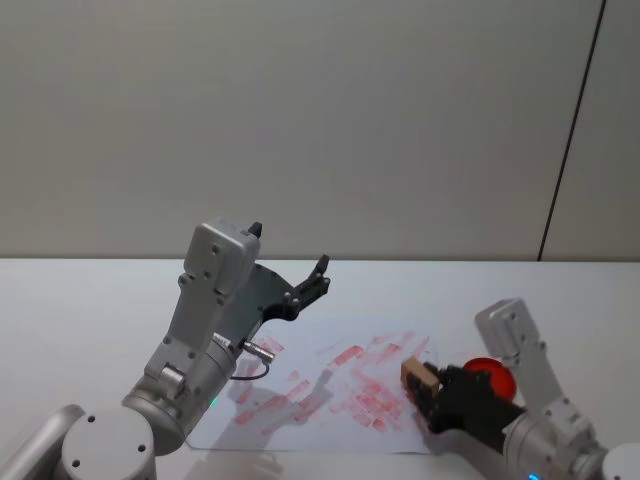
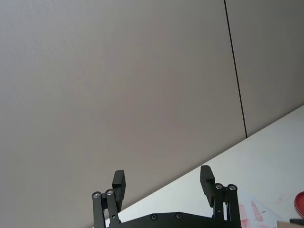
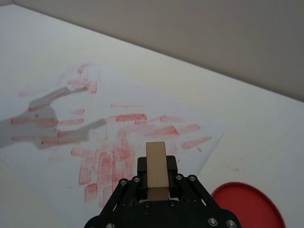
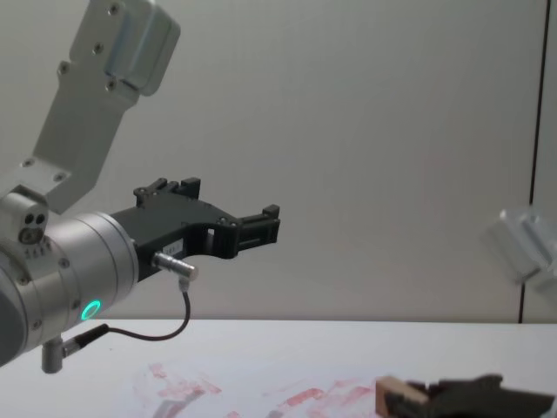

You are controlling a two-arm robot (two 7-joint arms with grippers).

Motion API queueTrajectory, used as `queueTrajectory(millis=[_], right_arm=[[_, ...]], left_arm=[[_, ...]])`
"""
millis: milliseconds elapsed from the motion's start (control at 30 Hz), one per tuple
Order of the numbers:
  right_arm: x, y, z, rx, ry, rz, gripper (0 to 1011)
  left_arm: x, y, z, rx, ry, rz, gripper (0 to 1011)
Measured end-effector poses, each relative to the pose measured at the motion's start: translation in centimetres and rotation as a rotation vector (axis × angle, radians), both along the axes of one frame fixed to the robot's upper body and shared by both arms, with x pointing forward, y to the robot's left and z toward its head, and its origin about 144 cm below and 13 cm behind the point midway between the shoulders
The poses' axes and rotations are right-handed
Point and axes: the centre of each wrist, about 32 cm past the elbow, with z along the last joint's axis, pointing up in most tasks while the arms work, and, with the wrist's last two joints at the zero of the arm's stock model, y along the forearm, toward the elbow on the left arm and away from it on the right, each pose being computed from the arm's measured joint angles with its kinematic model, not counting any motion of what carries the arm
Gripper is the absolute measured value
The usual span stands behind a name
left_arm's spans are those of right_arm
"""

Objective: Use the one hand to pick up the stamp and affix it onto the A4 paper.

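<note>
The stamp (image 3: 156, 166), a small tan wooden block, sits between the black jaws of my right gripper (image 3: 156, 184), which is shut on it. The right gripper (image 1: 424, 385) holds the stamp (image 1: 417, 376) low over the right edge of the A4 paper (image 1: 330, 385), a white sheet smeared with red marks. In the chest view the stamp (image 4: 391, 397) sits close to the table; I cannot tell whether it touches the sheet. My left gripper (image 1: 292, 252) hangs raised above the paper's far left side, open and holding nothing.
A round red ink pad (image 1: 494, 378) lies on the white table (image 1: 80, 300) just right of the paper, beside my right gripper. The big silver left arm (image 1: 205, 330) stands over the paper's left part. A plain wall rises behind the table.
</note>
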Motion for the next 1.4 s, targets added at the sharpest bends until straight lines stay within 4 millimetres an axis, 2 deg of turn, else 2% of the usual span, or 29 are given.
queueTrajectory(millis=[300, 600, 967, 1400], right_arm=[[0.2, -0.8, 1.7, 0.049, -0.073, -0.04, 217], [0.3, -1.9, 2.0, 0.043, -0.094, -0.078, 217], [0.4, -3.4, 0.9, 0.006, -0.068, -0.12, 217], [0.5, -4.1, -0.3, -0.03, -0.038, -0.139, 217]], left_arm=[[0.0, 0.0, 0.0, 0.0, 0.0, 0.0, 1002], [0.0, 0.0, 0.0, 0.0, 0.0, 0.0, 1002], [0.0, 0.0, 0.0, 0.0, 0.0, 0.0, 1002], [0.0, 0.0, 0.0, 0.0, 0.0, 0.0, 1002]])
